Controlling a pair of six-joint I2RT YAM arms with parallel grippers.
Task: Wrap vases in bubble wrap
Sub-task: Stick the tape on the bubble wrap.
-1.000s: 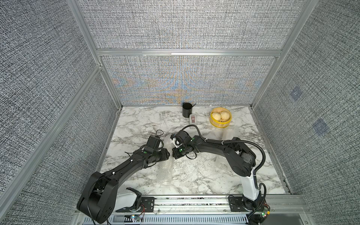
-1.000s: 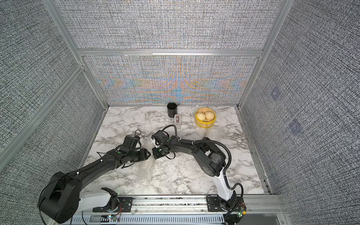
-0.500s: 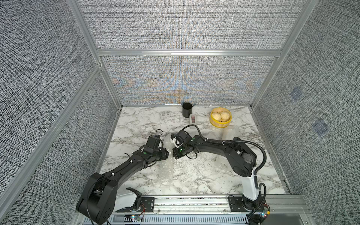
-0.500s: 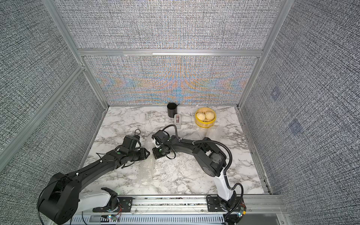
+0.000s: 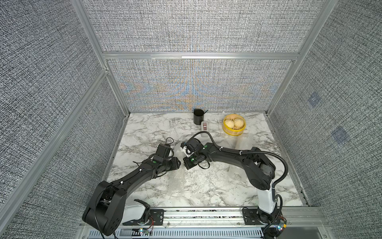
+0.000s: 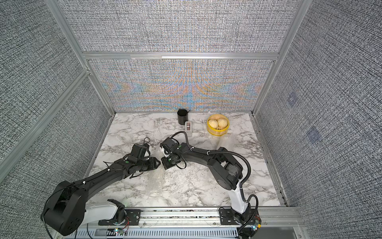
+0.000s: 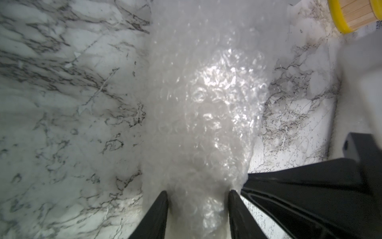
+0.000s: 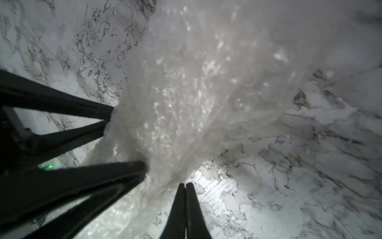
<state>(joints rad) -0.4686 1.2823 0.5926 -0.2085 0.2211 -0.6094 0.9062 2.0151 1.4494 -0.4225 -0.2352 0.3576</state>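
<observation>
A bundle of bubble wrap point(image 7: 202, 115) lies mid-table, with something white and long dimly showing inside; I cannot make out the vase's ribs. My left gripper point(image 7: 198, 191) has a finger pressed on each side of the bundle's near end. In both top views that gripper point(image 5: 179, 163) point(image 6: 158, 163) meets the right wrist over the wrap. My right gripper point(image 8: 185, 184) is shut, and the bubble wrap point(image 8: 196, 93) narrows to a point at its tips. Loose wrap point(image 5: 177, 180) trails toward the front.
At the back stand a black cup point(image 5: 198, 117), a small white device point(image 5: 204, 126) and a yellow steamer point(image 5: 234, 130) holding two buns. Grey fabric walls close in the marble table point(image 5: 144, 132) on three sides. A metal rail point(image 5: 206, 213) runs along the front.
Both arms stay at the bundle. The left wrist shifts only slightly.
</observation>
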